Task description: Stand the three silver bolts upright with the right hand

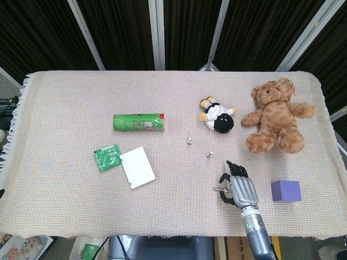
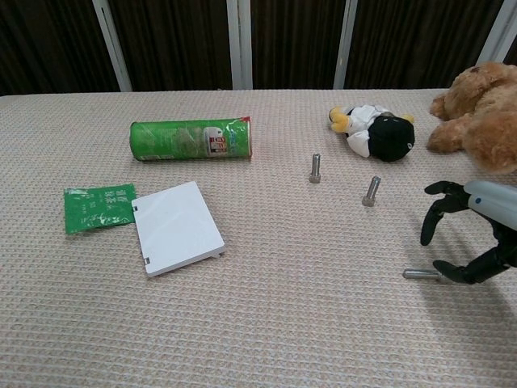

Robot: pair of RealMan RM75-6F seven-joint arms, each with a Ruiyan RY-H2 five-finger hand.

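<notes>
Two silver bolts stand upright on the cloth, one (image 1: pixel 189 141) (image 2: pixel 315 168) further back and one (image 1: pixel 209 154) (image 2: pixel 371 191) nearer. The third bolt (image 1: pixel 217 189) (image 2: pixel 418 274) lies flat, its shank pointing left. My right hand (image 1: pixel 238 187) (image 2: pixel 470 234) hovers low over the lying bolt's head end with fingers spread and arched. Its thumb tip covers the bolt's head in the chest view, and the other fingers stay above the cloth. Nothing is lifted. My left hand appears in neither view.
A green can (image 1: pixel 138 122) (image 2: pixel 192 139) lies on its side at centre left. A green packet (image 1: pixel 107 157) and a white card (image 1: pixel 137 167) lie in front of it. A penguin plush (image 1: pixel 218 116), a teddy bear (image 1: pixel 276 116) and a purple cube (image 1: pixel 286 190) are on the right.
</notes>
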